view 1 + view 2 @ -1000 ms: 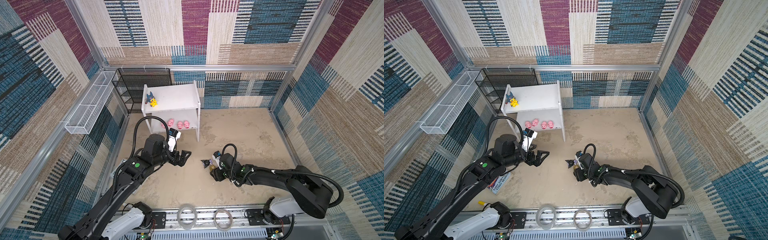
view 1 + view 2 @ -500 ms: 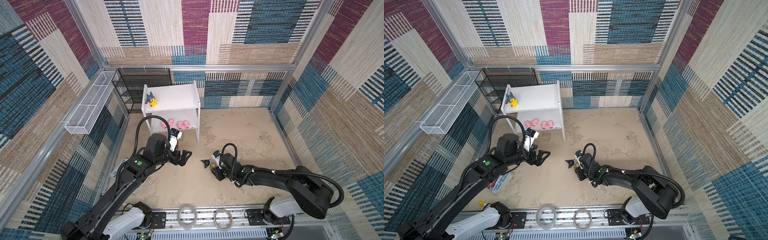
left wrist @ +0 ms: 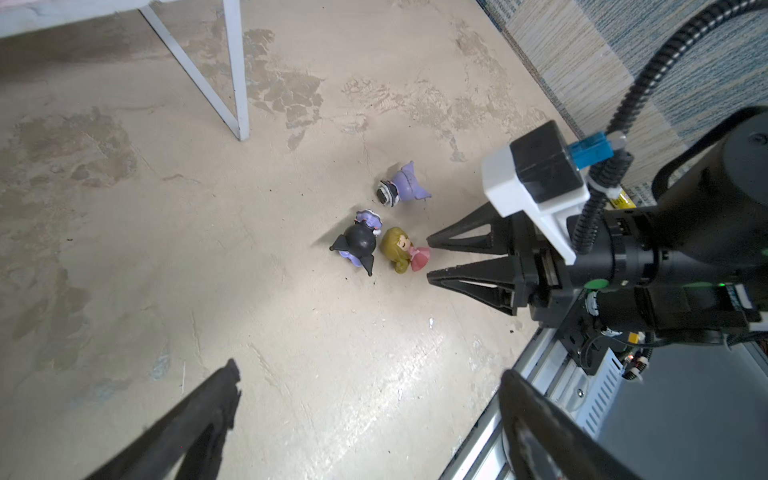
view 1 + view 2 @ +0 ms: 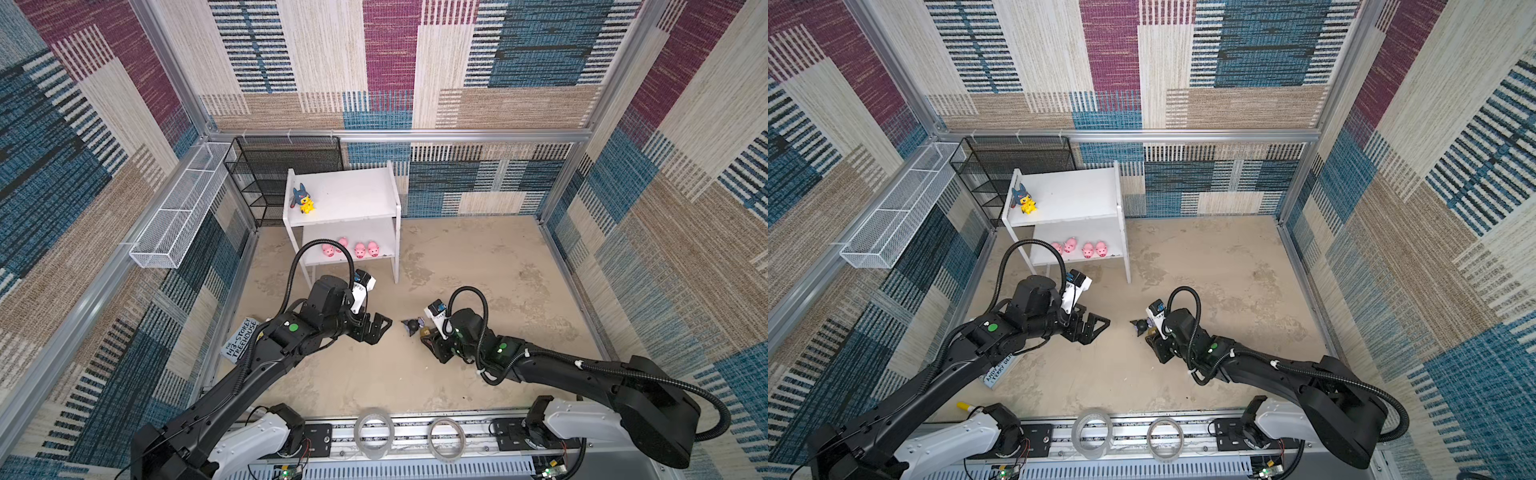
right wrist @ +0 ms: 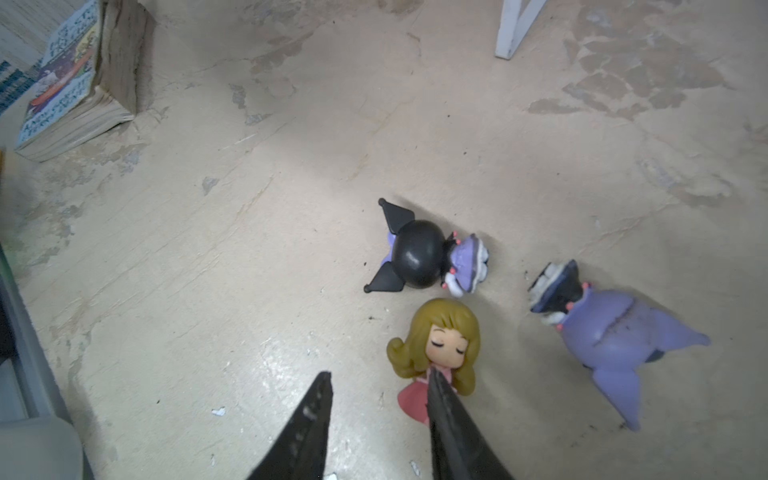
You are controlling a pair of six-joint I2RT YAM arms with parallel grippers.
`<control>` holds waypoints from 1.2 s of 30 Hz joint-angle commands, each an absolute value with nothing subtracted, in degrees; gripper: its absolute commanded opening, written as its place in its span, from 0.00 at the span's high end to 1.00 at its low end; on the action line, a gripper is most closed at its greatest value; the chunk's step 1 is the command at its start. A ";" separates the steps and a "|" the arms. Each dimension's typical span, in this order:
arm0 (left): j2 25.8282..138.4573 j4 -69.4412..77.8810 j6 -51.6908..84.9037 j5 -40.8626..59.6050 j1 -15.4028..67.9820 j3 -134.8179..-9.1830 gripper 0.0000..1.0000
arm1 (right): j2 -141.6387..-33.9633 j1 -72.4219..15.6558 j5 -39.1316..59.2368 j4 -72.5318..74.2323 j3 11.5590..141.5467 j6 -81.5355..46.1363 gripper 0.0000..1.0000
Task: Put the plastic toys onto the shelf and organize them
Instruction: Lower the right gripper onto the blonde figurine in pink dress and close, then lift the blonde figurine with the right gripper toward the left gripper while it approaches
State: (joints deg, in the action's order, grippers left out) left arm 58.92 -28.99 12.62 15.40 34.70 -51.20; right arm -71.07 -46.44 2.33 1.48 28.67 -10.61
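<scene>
**Five toys shelved, three left on the floor**

Five of the eight plastic toys are counted on the white two-tier flat-board shelf (image 4: 353, 195). The yellow figure with the blue hood (image 4: 303, 200) is stood at the left end of the top board, and the four pink pigs (image 4: 360, 250) are lined along the front edge of the lower board.

Three toys lie close together on the sandy floor, right of and nearer than the shelf: the blond doll in the pink dress (image 5: 440, 345), the black-headed figure in purple (image 5: 417, 259) and a second purple figure (image 5: 602, 328), tipped on its side.

The right gripper (image 5: 379, 376) is set low at the doll with its jaws narrowly apart. Only floor is seen between them, and one finger overlaps the pink dress; nothing is held. The left gripper (image 4: 380, 330) hangs spread wide and empty, just left of the toys.

Most of the top board is bare, so room is judged ample there. The floor between toys and shelf is open. The thin white front leg (image 3: 237, 83) and the board edges are to be cleared on approach. A worn paperback book (image 5: 70, 83) lies well apart, near the left wall.
</scene>
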 commanded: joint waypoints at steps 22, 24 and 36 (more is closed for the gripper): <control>56.54 -29.18 13.33 13.86 35.50 -50.44 0.02 | -84.36 -46.27 -1.14 5.21 31.26 -17.14 0.68; 56.55 -29.14 13.32 13.82 35.53 -50.38 0.02 | -84.72 -46.23 -1.32 5.28 31.43 -17.22 0.70; 59.61 -29.09 14.26 14.72 35.86 -50.64 0.02 | -80.30 -46.38 -0.54 7.67 28.34 -15.93 0.79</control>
State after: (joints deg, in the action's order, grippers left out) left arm 58.59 -29.06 13.10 13.89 35.64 -50.48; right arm -81.87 -46.28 -0.60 4.84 29.39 -17.21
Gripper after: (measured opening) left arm 0.985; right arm 0.321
